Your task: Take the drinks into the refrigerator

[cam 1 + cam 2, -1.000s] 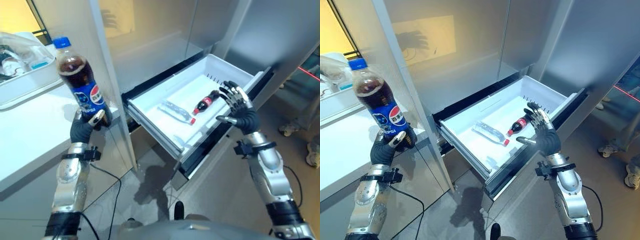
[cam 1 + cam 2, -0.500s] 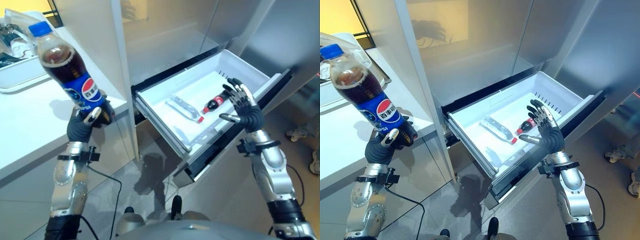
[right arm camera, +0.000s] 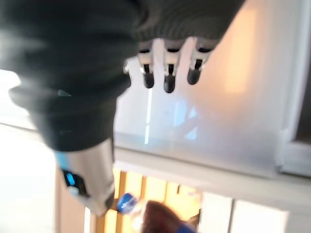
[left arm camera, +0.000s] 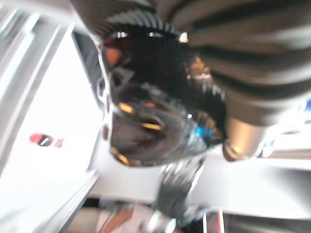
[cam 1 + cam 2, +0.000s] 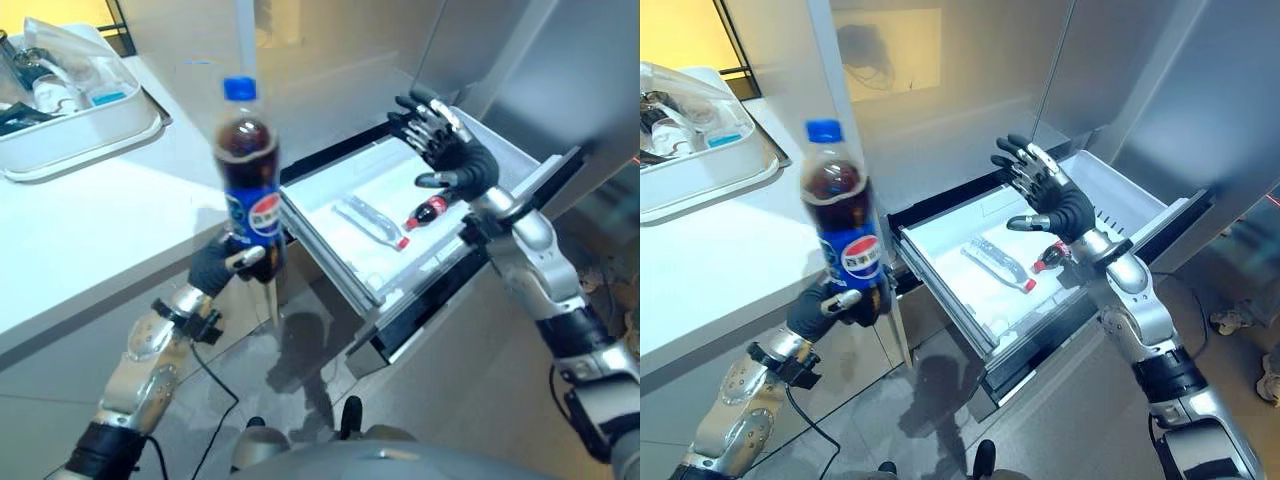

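Nearest the camera, a large cola bottle (image 5: 845, 240) with a blue cap and blue label is held upright by the left hand (image 5: 828, 307), whose fingers and thumb are curled round the bottle's base. The bottle is raised in front of the edge of the white counter (image 5: 700, 270), just beside the near corner of the open refrigerator drawer (image 5: 940, 275).

Beyond it, the white drawer is seen pulled out from the grey refrigerator (image 5: 970, 90). Two drinks are laid on the drawer floor: a clear bottle with a red cap (image 5: 1000, 264), lying on its side near the middle, and a small cola bottle with a red label (image 5: 428, 211), lying near it toward the drawer's right side.

The right hand (image 5: 1052, 196) is held above the drawer, over its far part, with its fingers spread and straight and nothing grasped; in the right wrist view its dark fingertips (image 3: 167, 82) are seen extended toward the pale refrigerator front.

Farthest to the left, a white tray (image 5: 715, 175) holding assorted items is set on the counter.
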You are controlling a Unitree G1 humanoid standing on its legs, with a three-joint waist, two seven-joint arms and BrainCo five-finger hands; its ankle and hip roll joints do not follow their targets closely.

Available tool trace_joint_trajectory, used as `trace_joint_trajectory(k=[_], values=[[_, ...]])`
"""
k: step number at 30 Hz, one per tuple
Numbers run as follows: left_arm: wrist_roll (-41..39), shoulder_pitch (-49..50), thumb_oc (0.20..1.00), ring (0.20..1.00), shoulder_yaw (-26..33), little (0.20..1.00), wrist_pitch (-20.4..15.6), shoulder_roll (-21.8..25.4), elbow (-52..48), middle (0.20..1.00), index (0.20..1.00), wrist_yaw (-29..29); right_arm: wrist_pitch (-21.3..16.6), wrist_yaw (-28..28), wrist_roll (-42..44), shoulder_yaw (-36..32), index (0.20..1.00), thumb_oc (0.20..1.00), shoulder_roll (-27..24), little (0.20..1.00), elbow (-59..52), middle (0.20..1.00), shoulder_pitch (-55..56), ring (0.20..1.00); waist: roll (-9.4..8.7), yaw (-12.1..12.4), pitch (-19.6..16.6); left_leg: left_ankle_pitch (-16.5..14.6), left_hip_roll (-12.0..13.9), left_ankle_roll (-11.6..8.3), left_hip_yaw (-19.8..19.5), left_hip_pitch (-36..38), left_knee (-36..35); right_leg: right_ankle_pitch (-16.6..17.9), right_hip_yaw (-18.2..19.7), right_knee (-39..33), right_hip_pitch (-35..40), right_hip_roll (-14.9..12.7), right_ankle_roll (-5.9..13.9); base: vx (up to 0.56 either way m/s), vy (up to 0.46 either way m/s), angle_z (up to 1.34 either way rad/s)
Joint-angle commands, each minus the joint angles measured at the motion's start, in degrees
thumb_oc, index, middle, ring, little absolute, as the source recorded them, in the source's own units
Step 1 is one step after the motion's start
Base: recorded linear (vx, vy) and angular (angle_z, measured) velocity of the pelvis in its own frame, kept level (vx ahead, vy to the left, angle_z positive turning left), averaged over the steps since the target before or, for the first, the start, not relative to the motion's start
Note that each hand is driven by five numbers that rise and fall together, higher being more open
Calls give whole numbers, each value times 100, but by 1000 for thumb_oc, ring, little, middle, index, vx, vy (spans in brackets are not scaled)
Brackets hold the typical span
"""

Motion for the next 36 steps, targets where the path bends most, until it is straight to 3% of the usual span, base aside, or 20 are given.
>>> trace_joint_trajectory(k=[1, 16, 23, 36], values=[[-377, -590, 200, 200, -28, 200, -439, 184, -906, 200, 200, -192, -88, 90, 238, 240, 1000, 1000, -86, 1000, -105, 1000, -491, 1000, 69, 126, -224, -430, -194, 421, -163, 49, 13, -575, 53, 995, -68, -362, 459, 0, 0, 0], [-272, -1053, 200, 200, -725, 200, -339, 581, -834, 200, 200, -200, 586, 612, 936, 1466, 1000, 1000, 345, 1000, -292, 1000, -631, 1000, 103, 135, -173, -393, -215, 427, -155, 16, 13, -538, 65, 941, -68, -370, 478, -3, -1, -1], [-196, -1186, 200, 200, -878, 200, -379, 711, -813, 200, 200, -188, 867, 773, 1268, 1784, 1000, 1000, 231, 1000, -447, 1000, -653, 1000, 77, 134, -177, -374, -208, 415, -180, 16, 7, -524, 36, 921, -42, -389, 481, -3, -1, 0], [-9, -1499, 200, 200, -1201, 200, -392, 816, -690, 200, 200, -132, 858, 699, 1343, 2089, 1000, 1000, 523, 1000, -291, 1000, -1065, 1000, 96, 180, -197, -363, -223, 422, -202, -4, 3, -500, 1, 899, -28, -421, 489, 0, 0, 0]])
